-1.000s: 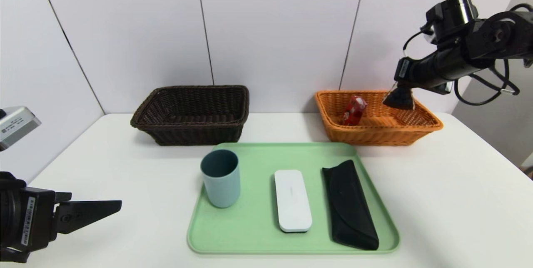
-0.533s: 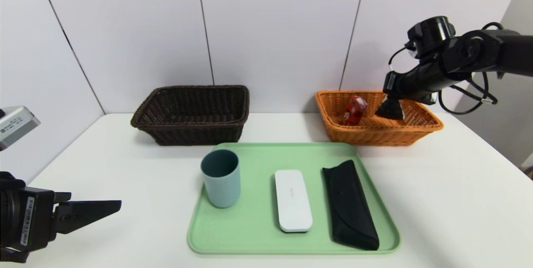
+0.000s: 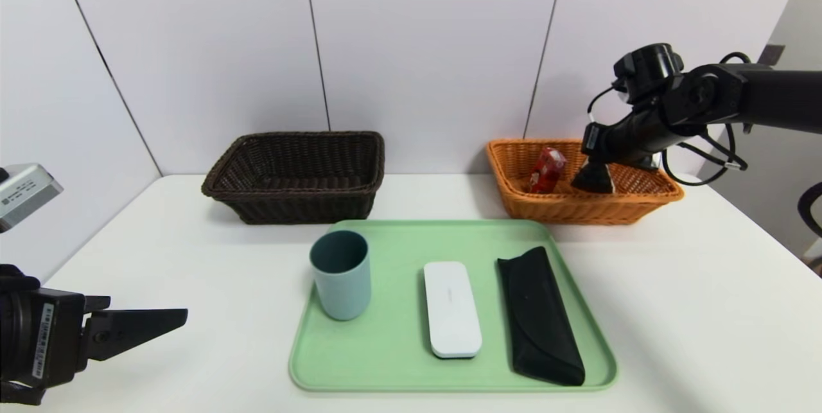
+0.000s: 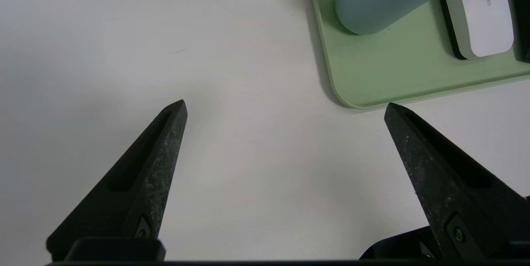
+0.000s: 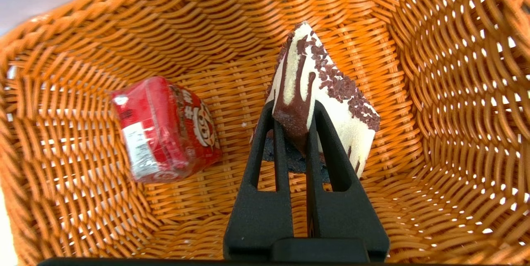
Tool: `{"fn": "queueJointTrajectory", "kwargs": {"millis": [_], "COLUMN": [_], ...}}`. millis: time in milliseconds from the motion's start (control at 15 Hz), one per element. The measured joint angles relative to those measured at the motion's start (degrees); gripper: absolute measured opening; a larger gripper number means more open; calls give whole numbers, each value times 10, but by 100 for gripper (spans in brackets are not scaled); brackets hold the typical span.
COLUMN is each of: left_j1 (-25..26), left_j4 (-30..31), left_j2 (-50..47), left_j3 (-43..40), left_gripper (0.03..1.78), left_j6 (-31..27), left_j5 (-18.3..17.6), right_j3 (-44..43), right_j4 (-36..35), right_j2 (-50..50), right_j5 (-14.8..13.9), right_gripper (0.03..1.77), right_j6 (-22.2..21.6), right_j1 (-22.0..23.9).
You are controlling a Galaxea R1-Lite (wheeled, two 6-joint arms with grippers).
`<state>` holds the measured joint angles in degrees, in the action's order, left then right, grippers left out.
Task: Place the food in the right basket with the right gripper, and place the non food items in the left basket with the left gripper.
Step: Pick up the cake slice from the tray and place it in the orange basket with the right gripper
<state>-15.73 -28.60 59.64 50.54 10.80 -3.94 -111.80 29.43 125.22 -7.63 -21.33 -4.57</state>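
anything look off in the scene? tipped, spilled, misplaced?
Only the red drink carton: it lies tipped on its side in the orange basket, not upright. The right gripper holds the cake wedge inside that basket. The cup, white case and black pouch sit tidy on the green tray.

Black arms with looping cables — pointed, speckled black end effector fingers (image 4: 145, 183).

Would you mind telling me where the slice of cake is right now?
The cake slice is pinched in the right end effector, inside the orange basket at the table's back right, beside the red drink carton.
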Motion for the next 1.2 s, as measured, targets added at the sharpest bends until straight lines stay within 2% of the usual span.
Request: {"fn": "queueJointTrajectory", "kwargs": {"millis": [533, 600, 733, 867, 1200], "left_j1": [0, 0, 0, 0, 0], "left_j4": [2, 6, 8, 8, 7], "left_j2": [6, 6, 8, 9, 8], "left_j3": [0, 0, -1, -1, -2], "left_gripper": [169, 169, 169, 169, 169], "left_j6": [-1, -1, -1, -1, 0], "left_j5": [0, 0, 0, 0, 0], "right_j3": [0, 0, 0, 0, 1], "right_j4": [-11, -11, -12, -12, -19], "right_j2": [23, 25, 26, 26, 10], "right_j5": [1, 0, 0, 1, -4], "right_gripper": [16, 21, 55, 81, 124], "right_j6": [-1, -1, -3, -4, 9], "right_j1": [-4, -5, -5, -5, -8]}}
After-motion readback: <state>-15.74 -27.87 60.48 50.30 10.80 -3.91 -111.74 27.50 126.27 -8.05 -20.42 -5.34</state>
